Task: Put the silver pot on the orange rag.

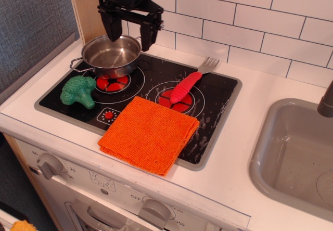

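Note:
The silver pot (pixel 111 55) stands on the back left burner of the black toy stovetop (pixel 218 106), empty, with thin wire handles. The orange rag (pixel 150 133) lies flat at the stovetop's front edge, partly over the white counter. My black gripper (pixel 128 37) hangs open above the pot's far rim. One finger is over the middle of that rim and the other is just past the pot's right side. It holds nothing.
A green toy broccoli (pixel 79 90) lies front left of the pot. A fork with a red handle (pixel 188 84) lies on the right burner. A grey sink (pixel 296 155) is at the right. A wooden post (pixel 87 7) and tiled wall stand behind.

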